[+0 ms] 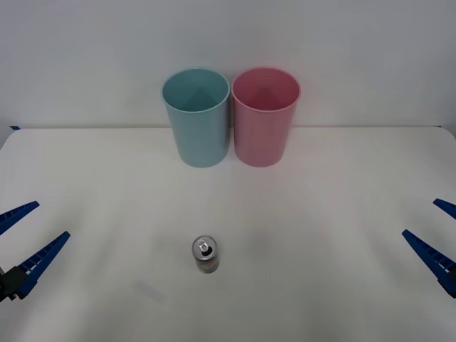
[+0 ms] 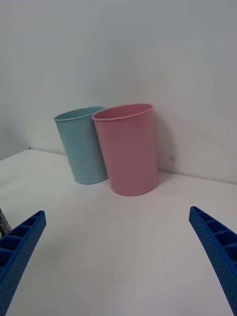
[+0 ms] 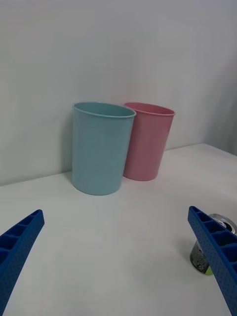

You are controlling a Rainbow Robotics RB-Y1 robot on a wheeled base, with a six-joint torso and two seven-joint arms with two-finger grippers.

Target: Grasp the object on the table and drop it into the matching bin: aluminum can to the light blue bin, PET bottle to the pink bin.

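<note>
The aluminum can (image 1: pixel 205 255) stands upright on the white table (image 1: pixel 320 214), near the front and slightly left of centre; its silver top has a pull tab. From the left wrist the can (image 3: pixel 202 256) peeks out behind one blue finger. At the back stand the light blue bin (image 1: pixel 197 117) and the pink bin (image 1: pixel 265 116), side by side and touching. My left gripper (image 1: pixel 27 234) hangs open at the far left edge. My right gripper (image 1: pixel 434 231) hangs open at the far right edge. Both are well apart from the can.
A plain white wall rises behind the bins. In the wrist views the light blue bin (image 3: pixel 101 148) (image 2: pixel 81 145) and pink bin (image 3: pixel 148 140) (image 2: pixel 129 148) stand against it. Bare tabletop lies between the can and the bins.
</note>
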